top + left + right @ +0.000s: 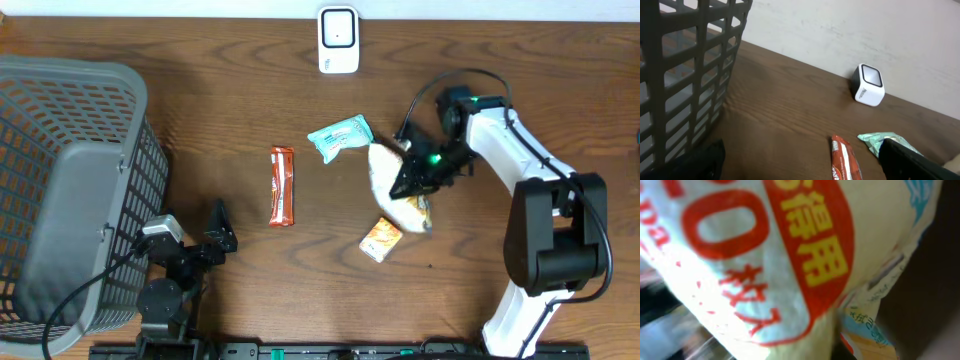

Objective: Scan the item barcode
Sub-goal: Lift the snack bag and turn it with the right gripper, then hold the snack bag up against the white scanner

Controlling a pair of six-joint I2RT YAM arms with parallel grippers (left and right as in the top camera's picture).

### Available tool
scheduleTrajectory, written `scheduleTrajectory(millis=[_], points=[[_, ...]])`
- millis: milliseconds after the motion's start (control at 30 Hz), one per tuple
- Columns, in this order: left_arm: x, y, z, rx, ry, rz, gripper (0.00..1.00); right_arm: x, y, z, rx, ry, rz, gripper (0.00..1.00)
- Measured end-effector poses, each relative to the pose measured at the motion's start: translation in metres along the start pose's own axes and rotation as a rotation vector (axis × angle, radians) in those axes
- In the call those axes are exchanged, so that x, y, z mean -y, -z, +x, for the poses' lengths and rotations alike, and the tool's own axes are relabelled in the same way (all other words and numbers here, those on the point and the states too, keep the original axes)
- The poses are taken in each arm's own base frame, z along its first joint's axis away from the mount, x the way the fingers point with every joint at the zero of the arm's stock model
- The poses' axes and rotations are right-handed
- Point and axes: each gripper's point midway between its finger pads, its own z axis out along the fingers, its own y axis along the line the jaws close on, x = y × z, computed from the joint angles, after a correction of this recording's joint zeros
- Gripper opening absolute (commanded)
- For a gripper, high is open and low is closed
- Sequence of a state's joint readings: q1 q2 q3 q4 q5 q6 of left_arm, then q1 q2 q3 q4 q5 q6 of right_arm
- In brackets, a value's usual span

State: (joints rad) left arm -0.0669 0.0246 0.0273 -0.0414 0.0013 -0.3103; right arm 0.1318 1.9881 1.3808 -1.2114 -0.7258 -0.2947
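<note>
R gripper (405,188) clamped on white packet (380,165), well short of scanner (338,40), presumably for presenting barcode; L gripper (222,228) spread wide, idle.

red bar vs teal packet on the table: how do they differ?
Colour: the red bar is red-orange, the teal packet teal and white. Shape: the bar is long and narrow, the packet shorter and wider. Pose: the bar runs top to bottom in the overhead view, alone; the packet lies slanted, close by the white pack in the right gripper. Both lie flat, untouched.
</note>
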Motion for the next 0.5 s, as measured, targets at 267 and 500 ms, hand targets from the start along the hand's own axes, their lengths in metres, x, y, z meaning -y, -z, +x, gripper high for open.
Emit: scheduleTrajectory(millis=[267,500], points=[[0.000,0.000,0.000,0.000,0.000,0.000,0.98,-0.070,0.023,0.015,0.035,0.017,-0.431,0.01],[0.000,0.000,0.000,0.000,0.000,0.000,0.98,-0.098,0.040,0.008,0.154,0.140,-0.590,0.01]])
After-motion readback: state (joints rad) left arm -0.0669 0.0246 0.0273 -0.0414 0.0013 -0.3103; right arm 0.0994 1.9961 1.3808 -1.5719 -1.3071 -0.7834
